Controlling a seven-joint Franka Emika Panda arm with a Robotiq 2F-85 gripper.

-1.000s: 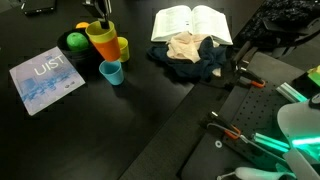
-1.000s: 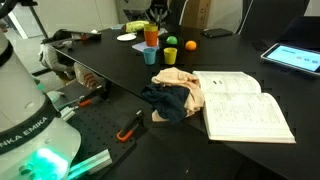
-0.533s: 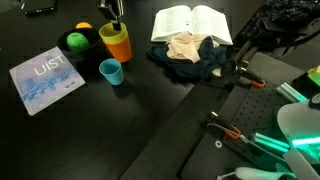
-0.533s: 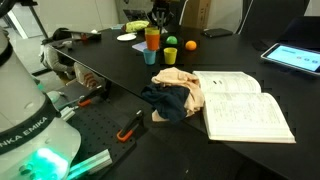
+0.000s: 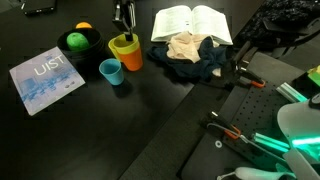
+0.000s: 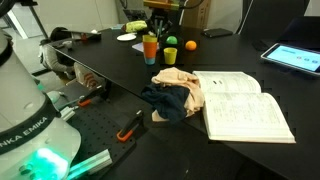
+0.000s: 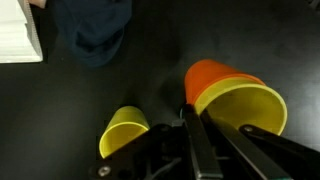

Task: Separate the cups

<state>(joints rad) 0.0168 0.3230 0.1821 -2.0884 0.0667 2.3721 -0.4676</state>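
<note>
Wrist view: claw (image 7: 190, 115) pinches rim of nested yellow cup (image 7: 243, 106)

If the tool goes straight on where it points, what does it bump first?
Probably the black table, met by the held cups; the shut tool looks right at it. Otherwise the blue cup.

On table (image 5: 60, 130), in an exterior view: bowl (image 5: 92, 42) at back, green ball inside; booklet (image 5: 45, 78) before bowl. Between bowl and cloth (image 5: 190, 55): stacked cups (image 5: 125, 52), directly under gripper (image 5: 124, 30). Just before stacked cups, apart: single cup (image 5: 111, 71). Behind cloth, touching: book (image 5: 190, 22). In wrist view, left of stacked cups, apart: another cup (image 7: 125, 130). Beyond book, well apart: tablet (image 6: 297, 57).
</note>
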